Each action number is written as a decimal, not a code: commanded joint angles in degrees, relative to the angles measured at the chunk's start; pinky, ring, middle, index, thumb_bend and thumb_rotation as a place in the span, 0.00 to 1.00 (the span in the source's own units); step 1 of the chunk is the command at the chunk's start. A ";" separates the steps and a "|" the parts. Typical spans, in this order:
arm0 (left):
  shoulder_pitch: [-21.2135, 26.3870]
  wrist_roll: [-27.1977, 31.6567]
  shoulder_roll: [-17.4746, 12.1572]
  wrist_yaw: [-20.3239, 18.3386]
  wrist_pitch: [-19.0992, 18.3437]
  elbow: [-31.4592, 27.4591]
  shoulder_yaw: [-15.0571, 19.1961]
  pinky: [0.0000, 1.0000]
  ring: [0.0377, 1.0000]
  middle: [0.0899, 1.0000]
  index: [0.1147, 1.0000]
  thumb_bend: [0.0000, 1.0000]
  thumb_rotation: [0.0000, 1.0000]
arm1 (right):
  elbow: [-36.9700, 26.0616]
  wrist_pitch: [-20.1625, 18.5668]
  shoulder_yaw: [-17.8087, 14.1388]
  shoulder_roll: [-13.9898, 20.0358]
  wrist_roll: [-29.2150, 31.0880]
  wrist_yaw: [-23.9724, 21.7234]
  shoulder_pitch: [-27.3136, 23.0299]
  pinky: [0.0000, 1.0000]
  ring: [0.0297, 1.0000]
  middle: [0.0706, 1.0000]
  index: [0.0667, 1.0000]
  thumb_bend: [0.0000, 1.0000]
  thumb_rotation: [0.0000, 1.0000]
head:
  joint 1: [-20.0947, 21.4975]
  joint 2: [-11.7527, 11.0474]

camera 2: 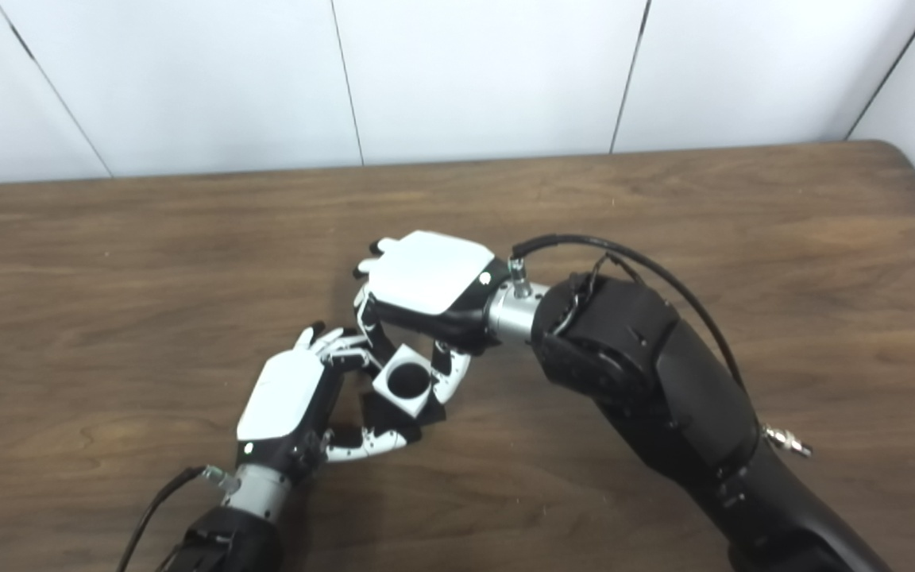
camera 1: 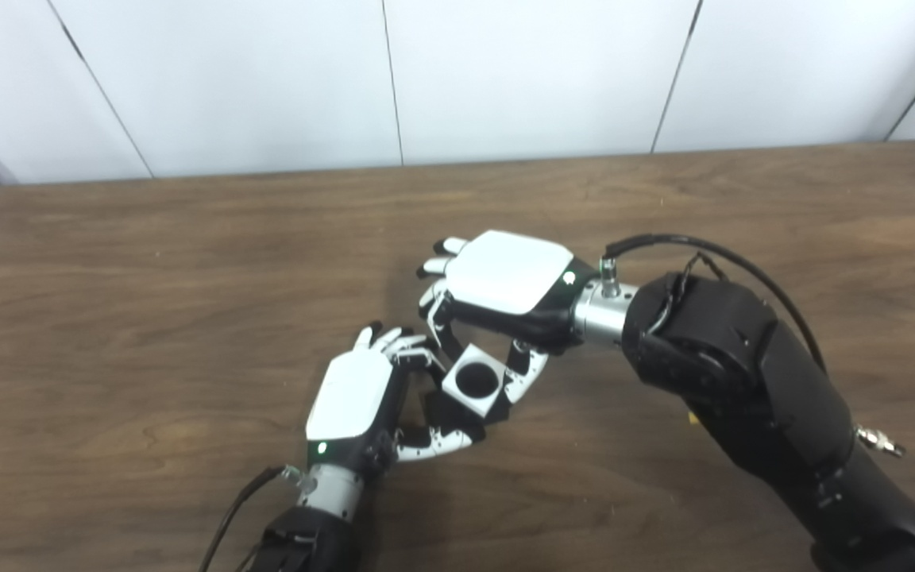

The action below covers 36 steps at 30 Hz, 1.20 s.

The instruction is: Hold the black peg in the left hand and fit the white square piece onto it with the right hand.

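Both hands meeting above the wooden surface (camera 1: 148, 318). Left hand (camera 1: 370, 405) clamping on the black peg (camera 1: 453, 413), mostly hidden. Right hand (camera 1: 497, 298) pinching the white square piece (camera 1: 473, 380), its round hole facing up, touching the peg's top.

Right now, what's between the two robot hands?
The white square piece with its round hole, gripped by the right hand, over the left hand's black part; both views.

**A bare robot test room**

A dark wood-grain table (camera 1: 187, 262) is standing against plain white wall panels (camera 1: 267, 79) split by thin dark seams, and cabled black robot arms (camera 2: 648, 373) are reaching over it, suggesting a lab rather than a home.
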State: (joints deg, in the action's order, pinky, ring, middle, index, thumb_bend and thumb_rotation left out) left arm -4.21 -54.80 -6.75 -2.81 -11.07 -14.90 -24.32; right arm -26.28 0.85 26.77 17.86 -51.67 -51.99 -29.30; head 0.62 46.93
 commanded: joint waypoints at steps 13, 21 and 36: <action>-0.53 -0.58 -0.54 -2.79 -0.27 0.07 -1.15 1.00 0.88 0.76 0.42 0.52 0.05 | 1.78 2.14 -0.93 -0.17 -0.73 3.80 -1.95 1.00 0.94 0.78 0.45 0.52 0.13 | 0.17 0.08; -0.60 -0.76 -0.54 -2.89 -0.46 -0.14 -1.21 1.00 0.88 0.76 0.42 0.52 0.06 | 2.29 2.25 -1.00 -0.23 -0.84 3.98 -1.87 1.00 0.94 0.78 0.45 0.52 0.13 | 0.29 0.31; -0.59 -0.86 -0.57 -3.02 -0.59 -0.26 -1.27 1.00 0.88 0.77 0.42 0.52 0.05 | 1.41 1.35 -0.61 -0.56 -1.44 3.00 -1.36 1.00 0.93 0.79 0.45 0.52 0.15 | 0.57 0.54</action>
State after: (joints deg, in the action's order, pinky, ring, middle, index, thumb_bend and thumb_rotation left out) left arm -4.17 -54.82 -6.97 -2.96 -11.12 -15.13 -24.58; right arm -23.40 2.39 26.78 17.79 -52.57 -49.74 -29.14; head 1.14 47.46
